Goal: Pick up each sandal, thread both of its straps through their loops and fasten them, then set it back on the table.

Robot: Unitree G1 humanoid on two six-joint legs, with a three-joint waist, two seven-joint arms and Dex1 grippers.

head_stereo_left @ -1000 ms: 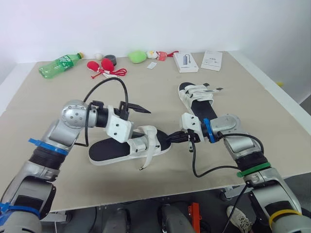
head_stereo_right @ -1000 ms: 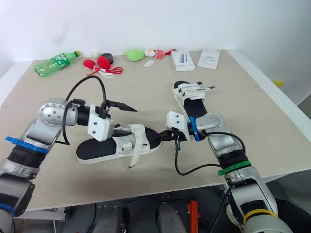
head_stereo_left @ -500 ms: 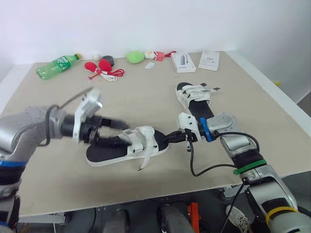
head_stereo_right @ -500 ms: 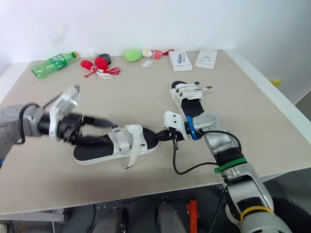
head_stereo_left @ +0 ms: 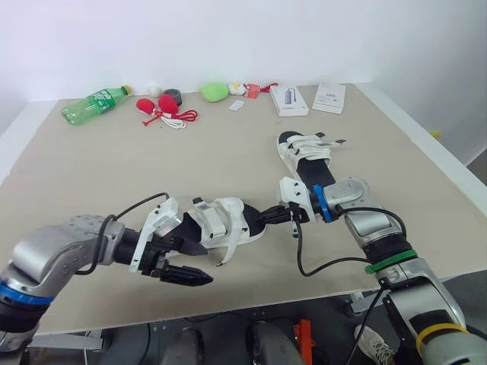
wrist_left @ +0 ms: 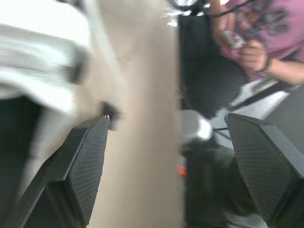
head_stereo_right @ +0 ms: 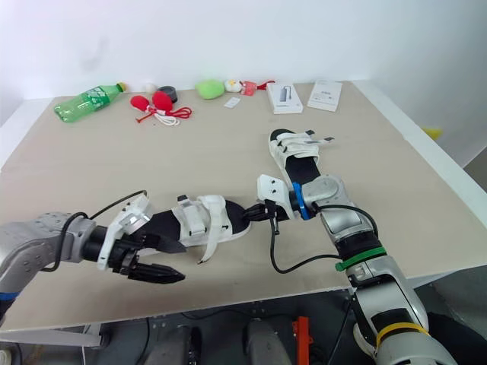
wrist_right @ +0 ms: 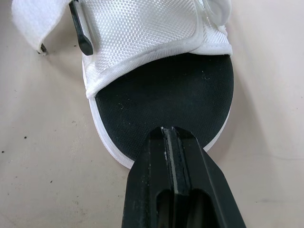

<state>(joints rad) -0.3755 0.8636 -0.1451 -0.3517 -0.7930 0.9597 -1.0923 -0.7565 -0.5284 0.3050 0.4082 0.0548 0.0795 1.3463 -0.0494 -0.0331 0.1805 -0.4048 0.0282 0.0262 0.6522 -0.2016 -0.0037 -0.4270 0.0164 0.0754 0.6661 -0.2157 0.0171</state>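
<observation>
White wall, beige tabletop: robot w/ two grippers at a white mesh sandal with black footbed.

The sandal lies flat towards 6 o'clock of the table, w/ one white strap hanging loose on its near side. The right gripper, at the sandal's 3 o'clock, has fingers pressed together, tips on the toe of the footbed, apparently pinning it. The left gripper, at 8 o'clock by the heel, is spread wide & holds nothing. A second matching sandal sits apart at 1 o'clock. Probably best: keep the toe pinned, close the left fingers on the loose strap's end, not the heel, & thread and fasten it.
</observation>
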